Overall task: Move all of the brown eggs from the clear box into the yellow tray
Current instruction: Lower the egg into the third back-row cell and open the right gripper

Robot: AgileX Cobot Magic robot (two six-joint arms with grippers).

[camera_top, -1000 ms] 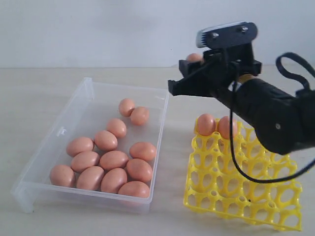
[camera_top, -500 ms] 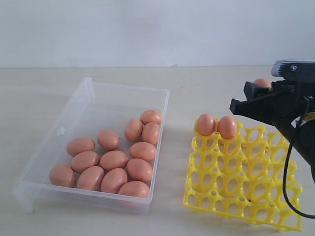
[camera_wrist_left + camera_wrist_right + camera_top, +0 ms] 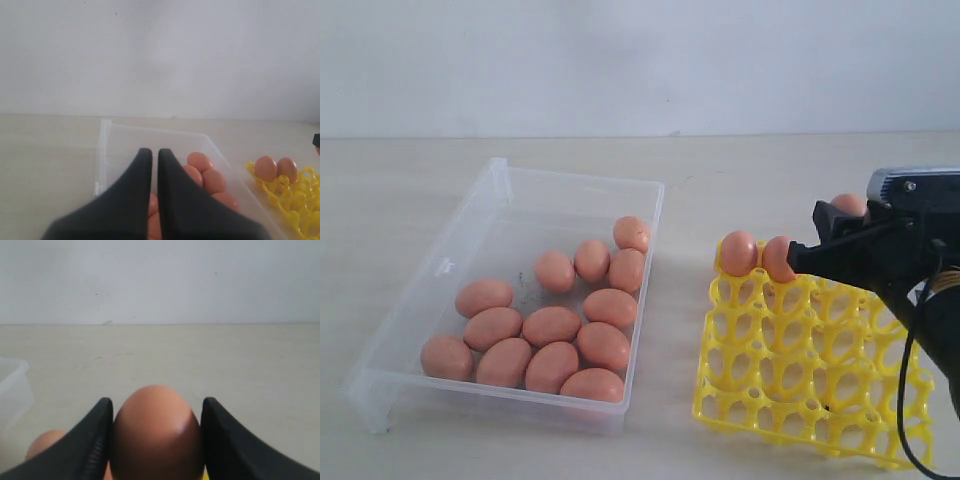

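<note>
Right pincer (image 3: 157, 407): pinching one brown egg between its two dark fingers, at the right edge of the exterior view, over the upper rows of the yellow tray (image 3: 800, 372).
Held egg (image 3: 155, 437): upright, blunt end up, filling the gap between the fingers; in the exterior view only its top shows behind the pincer.
Left pincer (image 3: 151, 155): fingers pressed together with nothing between them; the clear box (image 3: 582, 178) lies beyond its tips.
Tray eggs (image 3: 738, 252): two, side by side and touching, in the tray's upper-left cells.
Box eggs (image 3: 551, 325): thirteen, clustered in the lower and right part of the box, left half of the frame.
Yellow tray: lower right of the frame, beside the box but apart from it, on the pale table (image 3: 400, 190).
</note>
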